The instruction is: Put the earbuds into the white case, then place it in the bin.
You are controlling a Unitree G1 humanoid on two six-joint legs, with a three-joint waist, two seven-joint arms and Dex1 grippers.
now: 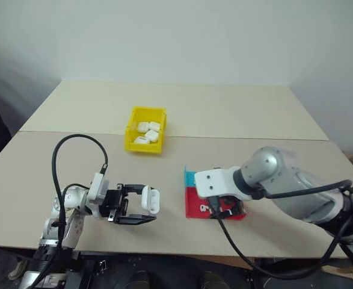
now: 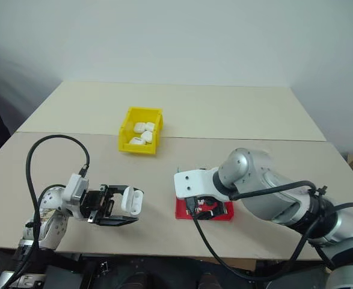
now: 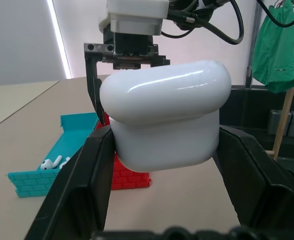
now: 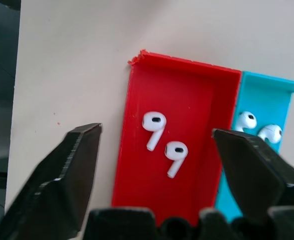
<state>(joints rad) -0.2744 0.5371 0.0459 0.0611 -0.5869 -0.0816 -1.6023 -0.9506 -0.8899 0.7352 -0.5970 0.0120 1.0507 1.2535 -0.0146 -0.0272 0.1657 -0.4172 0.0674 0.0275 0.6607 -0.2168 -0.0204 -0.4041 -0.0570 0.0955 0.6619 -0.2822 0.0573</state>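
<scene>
1. The left gripper (image 1: 141,208), lower left of the head view, pinches the white case (image 1: 151,199).
2. The right gripper (image 4: 157,145) hangs spread over the earbuds (image 4: 165,144) in the red tray (image 4: 136,170).
3. Nothing is loaded yet; the bin (image 1: 131,137) waits up-centre.

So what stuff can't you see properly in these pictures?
- The red tray: in the head views, the right end effector covers most of it, earbuds included.
- The blue tray: cut off by the right wrist view's edge and a finger.
- The white case: its lid seam is unclear, so whether it is open cannot be told.
- The white things in the bin: too small to count.
</scene>
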